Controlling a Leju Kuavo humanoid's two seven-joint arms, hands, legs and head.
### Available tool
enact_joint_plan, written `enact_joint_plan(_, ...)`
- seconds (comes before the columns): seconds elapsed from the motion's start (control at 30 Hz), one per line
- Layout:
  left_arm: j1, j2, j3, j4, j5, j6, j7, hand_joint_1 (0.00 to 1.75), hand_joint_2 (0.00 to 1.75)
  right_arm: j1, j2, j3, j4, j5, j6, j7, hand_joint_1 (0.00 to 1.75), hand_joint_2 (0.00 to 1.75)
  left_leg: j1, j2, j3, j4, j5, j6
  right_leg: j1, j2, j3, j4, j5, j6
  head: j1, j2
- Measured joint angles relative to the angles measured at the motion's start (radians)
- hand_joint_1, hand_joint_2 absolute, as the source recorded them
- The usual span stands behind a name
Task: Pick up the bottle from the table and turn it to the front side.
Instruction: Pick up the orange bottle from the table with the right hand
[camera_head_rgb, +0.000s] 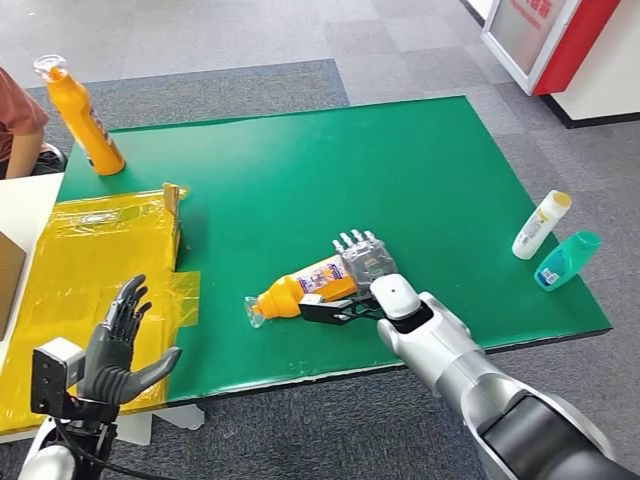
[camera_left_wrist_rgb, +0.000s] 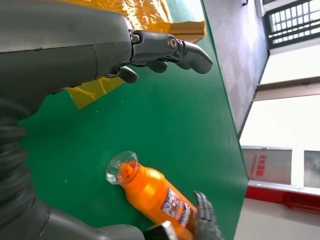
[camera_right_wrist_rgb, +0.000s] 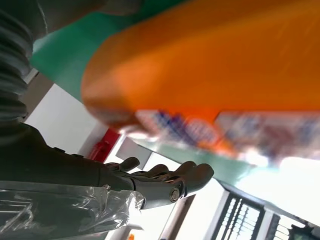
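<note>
I have the orange bottle (camera_head_rgb: 306, 289) lying on its side near the front edge of the green desk (camera_head_rgb: 423, 170), long axis running across my view, clear cap toward my left and base toward my right. My right hand (camera_head_rgb: 361, 275) is at that base end: fingers reach over the far side of the labelled body and the black wrist-camera mount lies along the near side. The grip has not closed yet; the right wrist view is a blurred sweep of orange and label, so the bottle is right against the palm.

My left hand (camera_head_rgb: 121, 345) hangs open, fingers spread, holding nothing, over the yellow sheet (camera_head_rgb: 90, 260) and well apart from the bottle's cap end. So the right hand is clearly the nearer one, and I judge the lift belongs to it.

My right hand is still open near the base. The turn would have to roll the bottle about its long axis to bring the label forward.
</note>
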Motion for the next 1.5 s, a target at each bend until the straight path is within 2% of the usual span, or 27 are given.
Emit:
enact_joint_plan(0.57,0.0,-0.004,-0.044,-0.011,0.006,-0.023,0.014,0.0,1.75,-0.048,0.052,0.058,0.115,0.0,0.008,-0.007,0.0,1.75,0.0,0.0,0.001,0.0,0.002,-0.001,0.001,0.0,0.0,0.0,0.002,-0.002,0.0,0.0)
enact_joint_plan(0.6,0.0,-0.004,-0.046,-0.011,0.006,-0.023,0.014,0.0,1.75,-0.049,0.052,0.059,0.117,0.0,0.009,-0.007,0.2,1.75,0.0,0.0,0.001,0.0,0.002,-0.001,0.001,0.0,0.0,0.0,0.002,-0.003,0.0,0.0)
enact_joint_plan(0.7,0.002,-0.004,-0.05,-0.011,0.007,-0.024,0.014,0.0,1.75,-0.051,0.054,0.063,0.123,-0.003,0.015,-0.011,1.51,1.75,0.0,0.0,0.001,0.0,0.002,-0.001,0.001,0.0,0.0,0.0,0.002,-0.003,0.0,0.0)
enact_joint_plan(0.73,0.003,-0.004,-0.052,-0.012,0.008,-0.024,0.014,0.0,1.75,-0.051,0.054,0.064,0.125,-0.005,0.017,-0.013,1.75,1.75,0.0,0.0,0.001,0.0,0.002,-0.001,0.001,0.0,0.0,0.0,0.002,-0.003,0.0,0.0)
enact_joint_plan(0.97,0.017,-0.003,-0.065,-0.02,0.015,-0.026,0.013,0.0,1.75,-0.048,0.055,0.066,0.137,-0.035,0.004,-0.033,1.75,1.75,0.0,0.0,0.001,0.0,0.002,-0.001,0.001,0.0,0.001,0.0,0.002,-0.003,0.0,0.0)
enact_joint_plan(1.07,0.017,-0.003,-0.067,-0.02,0.019,-0.027,0.012,0.0,1.75,-0.046,0.054,0.055,0.13,-0.107,-0.024,-0.062,1.75,1.75,0.0,0.0,0.001,0.0,0.002,-0.001,0.001,0.0,0.0,0.0,0.002,-0.003,0.0,0.0)
enact_joint_plan(1.17,0.023,-0.003,-0.07,-0.02,0.026,-0.025,0.011,0.0,1.75,-0.014,0.045,-0.005,0.059,-0.331,-0.031,-0.129,1.75,1.75,0.0,0.0,0.002,0.0,0.002,-0.001,0.001,0.0,0.0,0.0,0.002,-0.003,0.0,0.0)
enact_joint_plan(1.3,0.051,-0.002,-0.073,-0.025,0.029,-0.002,-0.003,0.0,1.75,0.081,-0.003,-0.132,-0.14,-0.689,0.043,-0.215,1.75,1.75,0.0,0.0,0.0,0.0,0.001,-0.001,0.001,-0.001,0.0,0.0,0.002,-0.002,0.0,0.0)
enact_joint_plan(1.5,0.077,0.002,-0.081,-0.03,0.036,0.026,-0.025,0.0,1.75,0.202,-0.064,-0.277,-0.357,-1.013,0.121,-0.315,1.75,1.75,0.0,0.0,-0.001,0.0,0.0,0.0,0.0,0.0,-0.001,-0.001,0.001,-0.002,0.0,0.0)
